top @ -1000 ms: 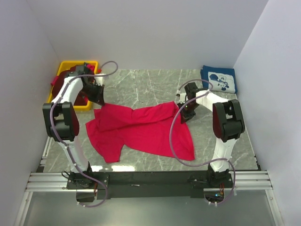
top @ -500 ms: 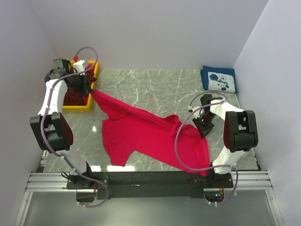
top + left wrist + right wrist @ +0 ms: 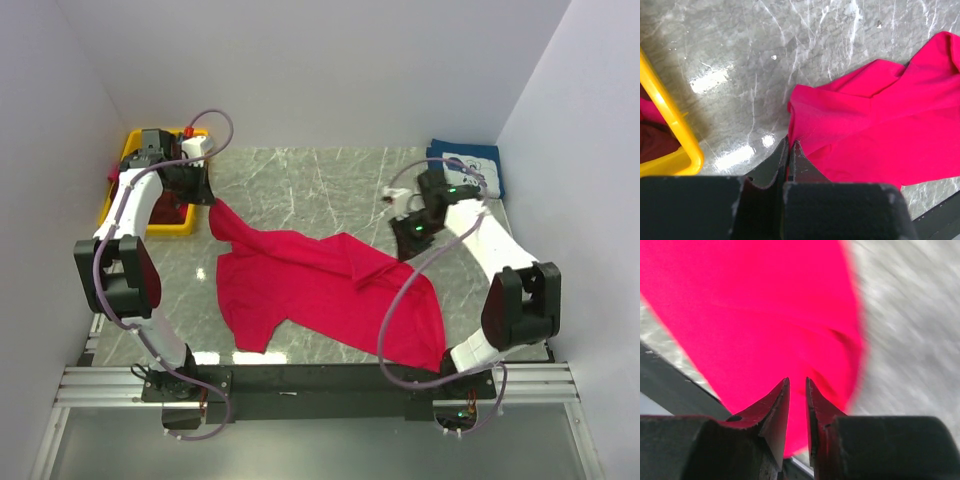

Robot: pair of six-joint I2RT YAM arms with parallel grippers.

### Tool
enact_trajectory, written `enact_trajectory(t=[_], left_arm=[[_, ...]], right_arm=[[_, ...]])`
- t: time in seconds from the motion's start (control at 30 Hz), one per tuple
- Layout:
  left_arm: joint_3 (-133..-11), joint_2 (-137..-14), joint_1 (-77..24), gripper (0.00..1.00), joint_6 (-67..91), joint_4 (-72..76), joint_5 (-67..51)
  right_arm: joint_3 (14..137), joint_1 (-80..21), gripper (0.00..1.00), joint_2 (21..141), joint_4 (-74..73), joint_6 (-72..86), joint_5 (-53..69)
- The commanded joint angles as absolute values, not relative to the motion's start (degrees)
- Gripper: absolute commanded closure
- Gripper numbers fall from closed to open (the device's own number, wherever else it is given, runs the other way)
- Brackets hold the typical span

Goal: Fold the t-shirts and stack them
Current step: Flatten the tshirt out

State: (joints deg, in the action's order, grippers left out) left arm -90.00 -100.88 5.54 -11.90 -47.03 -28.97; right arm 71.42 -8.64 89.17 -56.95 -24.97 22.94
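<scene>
1. Crimson t-shirt [image 3: 310,290] lies rumpled across the middle of the marble table [image 3: 300,190]; spreading it well likely calls for pulling both ends apart evenly, low over the surface
2. Left gripper [image 3: 208,199], upper left beside the yellow bin [image 3: 165,228], reaches forward, fingers pinched on a shirt corner
3. Right gripper [image 3: 407,240], centre right, points down, fingers nearly closed; grip on cloth unclear

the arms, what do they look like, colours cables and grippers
Both the left arm and right arm have white links with bulky black joint housings. A thin light purple cable loops loosely beside each. The left gripper and right gripper are black, with fingers tapering to points.
</scene>
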Motion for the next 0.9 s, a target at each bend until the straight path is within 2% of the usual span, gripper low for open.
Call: enact_trajectory(t=[0.0,0.13,0.17,0.2,0.23,0.33,0.37,0.43,0.6,0.87], left_arm=[[-90.17,-101.24,5.54,1.00,-11.87,-46.23,-28.30],[-90.62,-101.95,5.54,1.00,-11.86,-46.84,-28.04],[-90.62,-101.95,5.54,1.00,-11.87,-46.85,-27.86],[-90.44,-101.78,5.54,1.00,-11.78,-46.76,-27.95],[-90.09,-101.69,5.54,1.00,-11.78,-46.50,-27.78],[-88.86,-101.08,5.54,1.00,-11.87,-46.06,-27.69],[-88.60,-100.73,5.54,1.00,-11.87,-45.79,-27.51],[-87.81,-100.55,5.54,1.00,-12.04,-45.27,-27.25],[-87.28,-100.64,5.54,1.00,-11.95,-44.91,-27.69],[-85.70,-99.67,5.54,1.00,-13.18,-44.21,-26.54]], right_arm=[[69.35,-19.40,0.73,84.56,-52.66,-18.20,22.16],[68.02,-30.92,0.66,86.21,-47.29,-13.02,11.53],[68.29,-34.16,0.49,87.09,-47.02,-10.57,8.64],[68.55,-35.41,0.35,88.75,-46.85,-9.42,7.57],[69.16,-36.46,0.28,89.55,-46.41,-6.71,6.17],[69.96,-40.51,0.27,91.32,-45.27,-3.70,0.10],[70.13,-42.61,0.15,91.67,-45.00,-3.60,-3.39],[70.22,-44.99,0.10,92.02,-44.39,-3.17,-5.44],[71.19,-49.48,0.09,96.93,-42.98,-1.94,-10.62],[70.50,-48.52,0.08,99.94,-37.98,-0.88,-20.03]])
